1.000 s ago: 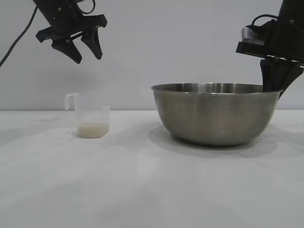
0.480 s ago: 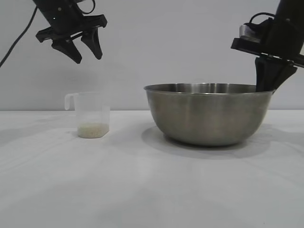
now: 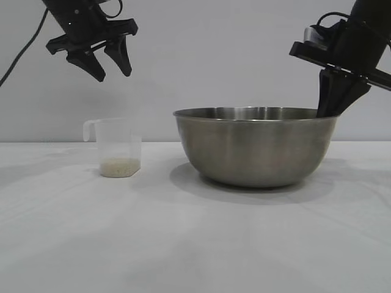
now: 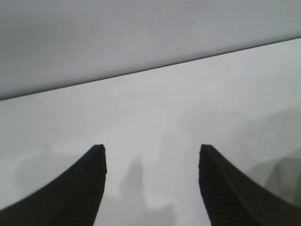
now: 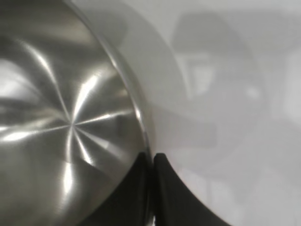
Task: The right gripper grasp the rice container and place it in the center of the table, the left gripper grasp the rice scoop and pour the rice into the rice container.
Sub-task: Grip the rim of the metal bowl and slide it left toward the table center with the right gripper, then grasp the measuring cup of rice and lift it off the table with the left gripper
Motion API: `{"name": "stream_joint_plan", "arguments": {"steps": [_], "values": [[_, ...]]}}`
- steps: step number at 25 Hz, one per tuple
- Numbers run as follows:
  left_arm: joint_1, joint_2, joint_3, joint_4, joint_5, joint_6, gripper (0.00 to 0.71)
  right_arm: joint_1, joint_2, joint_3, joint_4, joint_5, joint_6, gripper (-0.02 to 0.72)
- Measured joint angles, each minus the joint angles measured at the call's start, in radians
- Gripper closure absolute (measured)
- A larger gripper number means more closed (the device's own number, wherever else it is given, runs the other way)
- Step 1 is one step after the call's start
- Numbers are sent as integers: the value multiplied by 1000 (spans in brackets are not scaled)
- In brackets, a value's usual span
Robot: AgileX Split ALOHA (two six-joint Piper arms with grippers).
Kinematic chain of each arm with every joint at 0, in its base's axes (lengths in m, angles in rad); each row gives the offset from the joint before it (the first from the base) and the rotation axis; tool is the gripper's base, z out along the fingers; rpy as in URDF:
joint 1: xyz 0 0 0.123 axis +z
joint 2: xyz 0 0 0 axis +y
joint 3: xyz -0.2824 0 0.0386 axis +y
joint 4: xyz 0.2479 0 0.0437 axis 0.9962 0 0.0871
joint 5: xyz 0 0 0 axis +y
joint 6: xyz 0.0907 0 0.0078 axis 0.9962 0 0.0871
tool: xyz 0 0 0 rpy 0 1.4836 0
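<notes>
Two pincers: the right pincer [image 3: 328, 110] pinches the rim of the rice container [image 3: 255, 146] on the tabletop [image 3: 195, 238]; left of the container stands the rice scoop [image 3: 119, 148], the left pincer [image 3: 111, 68] above it, wide and empty.

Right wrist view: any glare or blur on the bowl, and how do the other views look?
Right wrist view: streaky radial glare across the rice container interior, its rim soft-edged, arm shadow on the table. Left wrist view: soft throughout, faint shadows between the left gripper jaws. Exterior view: even light, soft shadow under the bowl, rice scoop sharp.
</notes>
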Motion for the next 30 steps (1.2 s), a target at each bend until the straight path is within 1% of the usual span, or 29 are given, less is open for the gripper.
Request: {"name": "stream_joint_plan", "arguments": {"steps": [1,2,3,5,7,8,9,10,12,13,14,16,18,19,24,27,30], "values": [[0,0,0,0,0,0,329,0,0,0,2,0,-2,654],[0,0,0,0,0,0,329,0,0,0,2,0,-4,580],[0,0,0,0,0,0,329,0,0,0,2,0,-4,529],[0,0,0,0,0,0,329,0,0,0,2,0,-10,392],[0,0,0,0,0,0,329,0,0,0,2,4,-34,285],[0,0,0,0,0,0,329,0,0,0,2,6,-39,243],[0,0,0,0,0,0,329,0,0,0,2,6,-44,223],[0,0,0,0,0,0,329,0,0,0,0,8,-47,239],[0,0,0,0,0,0,329,0,-4,-2,-19,11,-49,239],[0,0,0,0,0,2,329,0,-11,-8,-33,14,-50,199],[0,0,0,0,0,2,329,0,-21,-15,-54,13,-50,213],[0,0,0,0,0,2,329,0,-50,-35,-110,15,-32,213],[0,0,0,0,0,2,329,0,-89,-52,-192,15,2,213],[0,0,0,0,0,2,329,0,-89,-52,-192,15,2,213],[0,0,0,0,3,2,329,0,-189,-60,-382,11,91,213],[0,0,0,0,18,2,329,0,-253,-60,-453,3,137,213],[0,0,0,0,21,2,329,0,-323,-60,-471,-1,155,213]]}}
